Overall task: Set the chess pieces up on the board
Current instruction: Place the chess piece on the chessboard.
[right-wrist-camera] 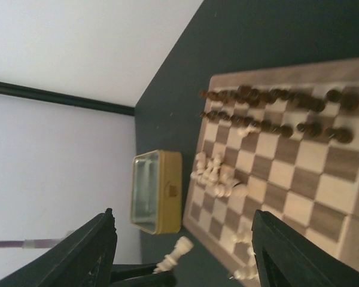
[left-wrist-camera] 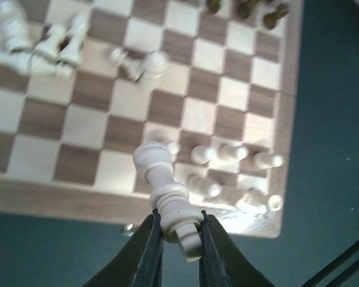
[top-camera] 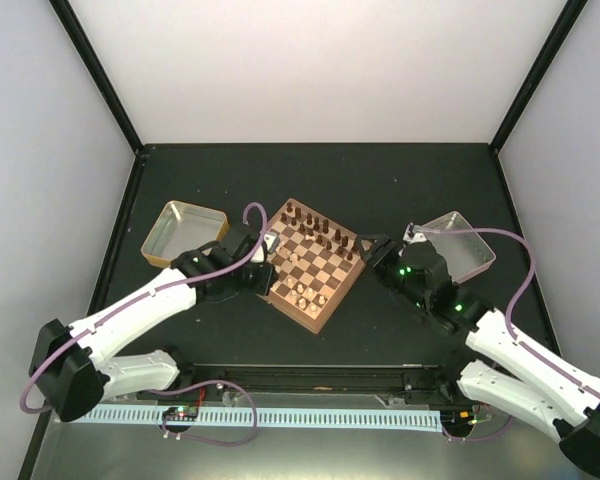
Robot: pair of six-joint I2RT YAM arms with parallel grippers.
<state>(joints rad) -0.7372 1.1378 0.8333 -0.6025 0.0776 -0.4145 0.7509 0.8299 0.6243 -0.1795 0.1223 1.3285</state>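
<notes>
at the board's near-left edge, on the dark counter (top-camera: 380, 180):

- item: one pale piece (left-wrist-camera: 166, 194), tall and collared, kind not certain.
- holder: left pincer (left-wrist-camera: 179, 236), its fingers pinching the piece near its head, head's tip poking out on the camera side.
- long axis: tilted, not upright. the base points away from the pincer and over the board (top-camera: 332, 268), hanging above the squares beside the near rim.
- relation that counts: the board lies straight ahead of and under the held piece. standing pale pieces (left-wrist-camera: 227, 152) sit in two short rows just to its right, with bare squares of those rows near the base. judged next need: bring the axis upright before lowering, or the base may land on its edge and tip.
- other pale stock: a loose cluster (left-wrist-camera: 36, 45), some lying down, and one toppled piece (left-wrist-camera: 140, 63), farther in.
- dark pieces (right-wrist-camera: 269, 95): two rows along the far side, apparently set.
- right pincer (right-wrist-camera: 182, 215): fingers spread wide, nothing between them, off the board's opposite edge. the left arm is the nearer one.
- also present: a tin tray (top-camera: 185, 232) left, another tray (top-camera: 460, 245) right.
</notes>
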